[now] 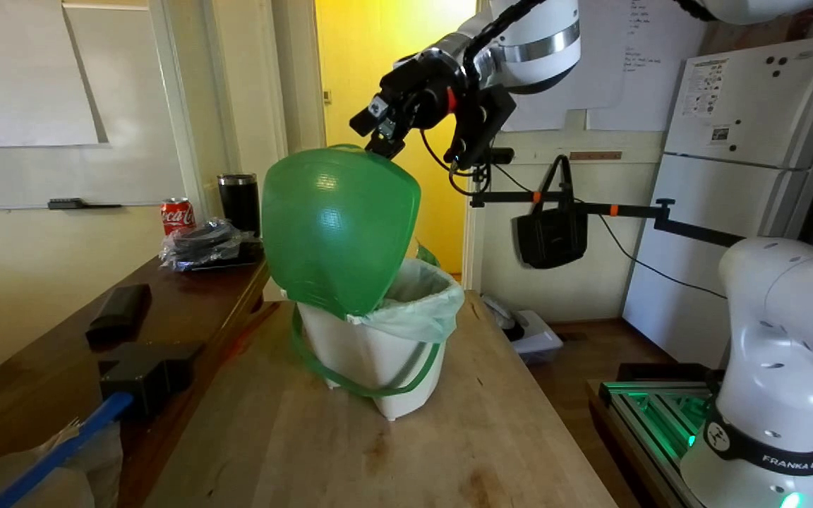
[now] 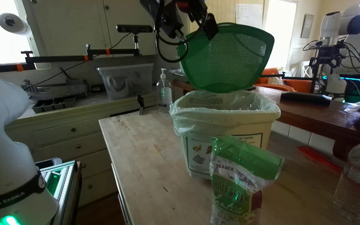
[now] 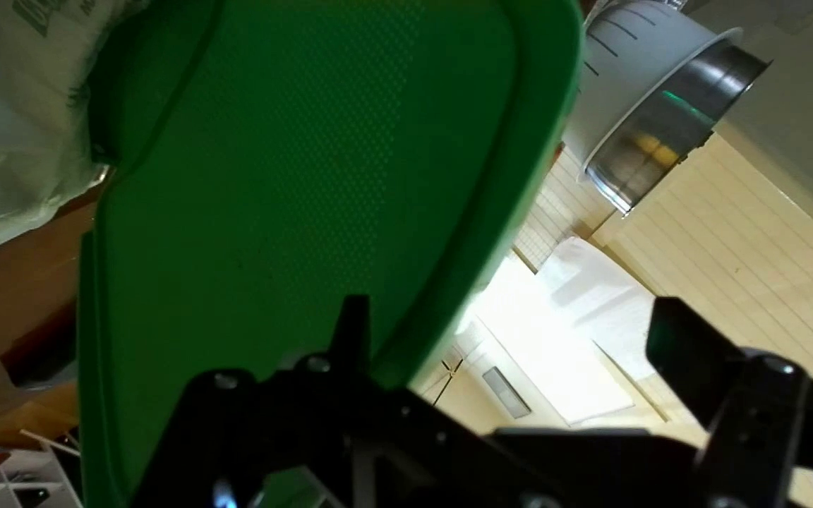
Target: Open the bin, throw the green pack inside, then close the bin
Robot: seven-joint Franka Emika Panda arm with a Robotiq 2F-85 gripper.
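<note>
In an exterior view we've got the bin on the table, lid up at its back and the pack in front. The water bottle sits to the bin's right, and behind the bin, leftish, we spot a pump bottle.

In an exterior view, the bin gapes upward; from where I stand there's room to drop in from above, or to pass low on the left, where the table runs free to the soap. The raised lid walls off the far side, the tool crowding its upper edge. A pack blocks part of the near side, and a bottle narrows the near right.
</note>
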